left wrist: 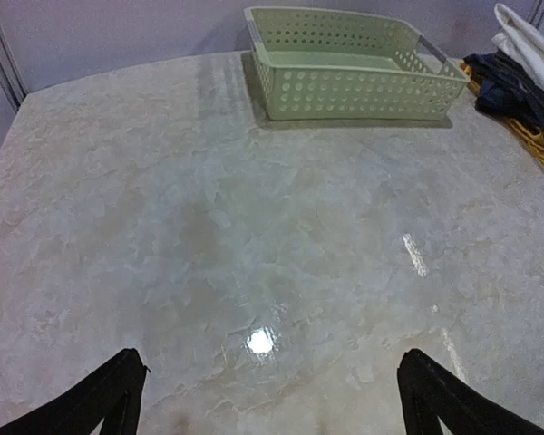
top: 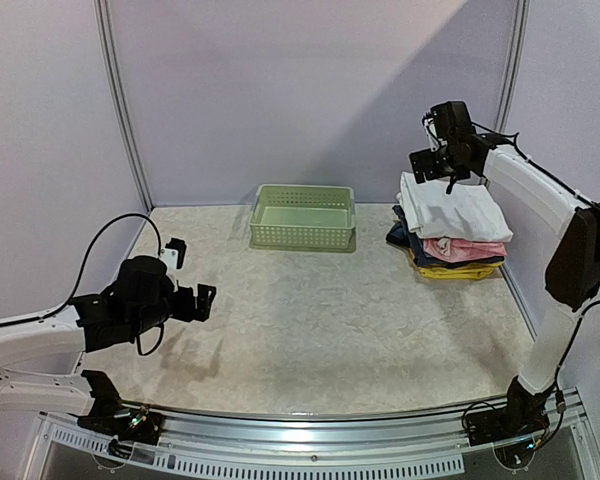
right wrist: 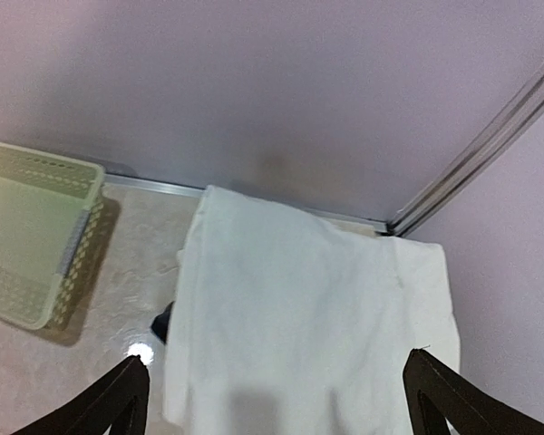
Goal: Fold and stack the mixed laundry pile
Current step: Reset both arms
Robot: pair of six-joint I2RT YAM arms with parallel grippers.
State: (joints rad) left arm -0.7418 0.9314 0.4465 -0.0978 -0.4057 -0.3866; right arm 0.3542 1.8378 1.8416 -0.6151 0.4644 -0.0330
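Observation:
The white piece [top: 455, 210] lies folded on top of a stack at the back right. Under it a pink piece [top: 467, 248] shows as a folded layer. My right gripper [top: 438, 172] hovers well above the white piece, open, nothing between its fingers. In the right wrist view the white piece [right wrist: 308, 299] fills the space below the open right gripper [right wrist: 276, 362]. My left gripper [top: 192, 272] hangs open over the bare table [top: 330, 310] at the left, far from the stack; the left wrist view shows only tabletop between the fingers of the left gripper [left wrist: 272, 358].
Folded dark blue [top: 404, 238] and yellow clothes [top: 450, 271] form the bottom of the stack. A pale green lattice basket [top: 302, 232] stands at the back centre, left of the stack. Walls close in behind and to the right.

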